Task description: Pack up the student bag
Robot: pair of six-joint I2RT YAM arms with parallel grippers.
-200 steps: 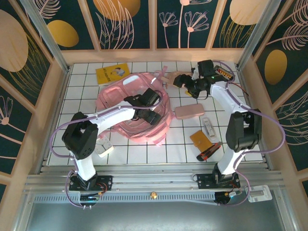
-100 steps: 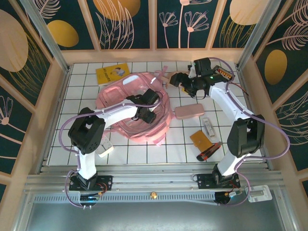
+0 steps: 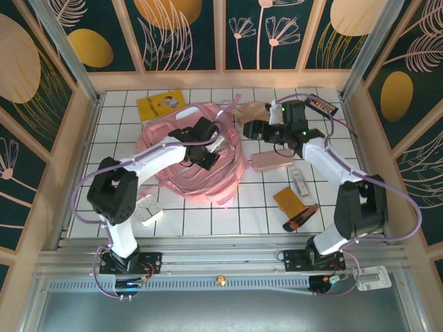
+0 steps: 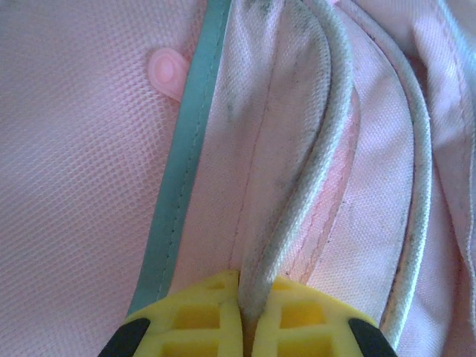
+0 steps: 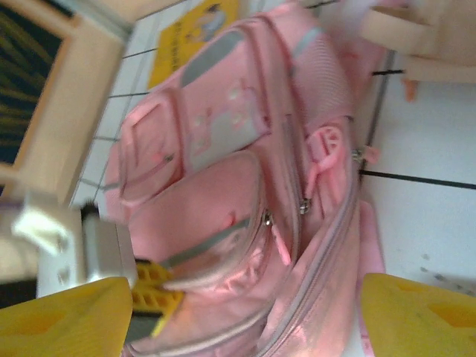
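Piping on a seam of the student bag [image 3: 197,169] is sitting pinched in the left pincer [image 4: 244,327], whose yellow tips are pressing together on it, probably to hold that flap taut so a compartment can be opened. The bag is lying on the tiled surface [image 3: 208,214], left of centre, with its front pockets facing up. The right pincer [image 5: 242,316] is hovering with jaws apart just beside the bag's right edge, seemingly lining up on a zipper pull. A flat pink pouch [image 3: 271,160] is lying nearby, likely to be packed.
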